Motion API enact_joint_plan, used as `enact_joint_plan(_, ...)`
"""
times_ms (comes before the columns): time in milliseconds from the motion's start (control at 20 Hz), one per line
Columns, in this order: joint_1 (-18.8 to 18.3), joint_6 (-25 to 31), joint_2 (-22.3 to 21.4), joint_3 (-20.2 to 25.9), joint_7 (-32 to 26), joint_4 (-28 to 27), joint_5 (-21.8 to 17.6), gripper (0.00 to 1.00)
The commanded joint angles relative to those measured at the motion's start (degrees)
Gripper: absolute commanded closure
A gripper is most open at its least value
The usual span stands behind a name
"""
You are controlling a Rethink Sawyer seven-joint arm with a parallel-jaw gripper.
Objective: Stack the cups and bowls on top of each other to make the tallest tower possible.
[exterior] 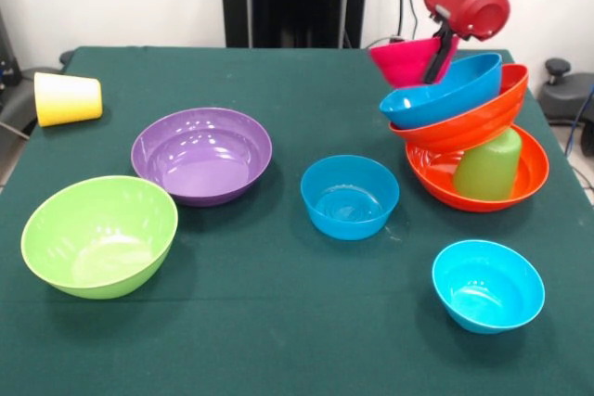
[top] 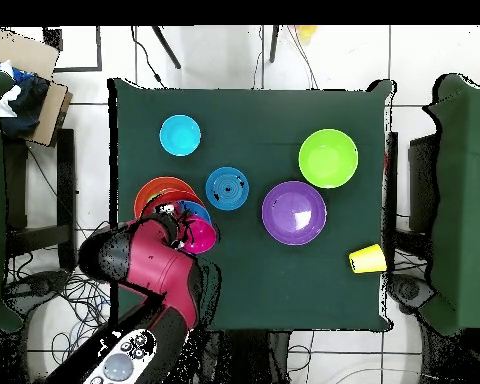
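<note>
Pink bowl (exterior: 406,60) is sitting pinched in my gripper (exterior: 438,59) atop the leaning tower (exterior: 469,127). I am needing to let go softly so nothing is tipping.

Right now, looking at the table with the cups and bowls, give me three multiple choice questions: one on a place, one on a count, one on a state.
1. Where is the light green plastic cup?
A. beside the purple bowl
B. upside down in the bottom orange bowl
C. off the table

2. How many bowls lie apart from the tower?
A. two
B. four
C. six

3. How does the yellow plastic cup rest?
A. on its side
B. upright
C. stacked

Answers: B, it stands under the pile; B, purple, lime, blue, cyan; A, its tapered side lies on the cloth.
</note>
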Motion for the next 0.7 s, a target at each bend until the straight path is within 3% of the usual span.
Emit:
enact_joint_plan(50,-3.4,-6.6,5.0,9.8,6.7,-0.9,-0.6,1.0)
enact_joint_plan(350,-2.1,-5.2,6.6,8.3,8.2,-3.0,0.9,1.0)
enact_joint_plan(700,-2.3,-3.7,4.6,9.2,7.7,-2.2,0.8,1.0)
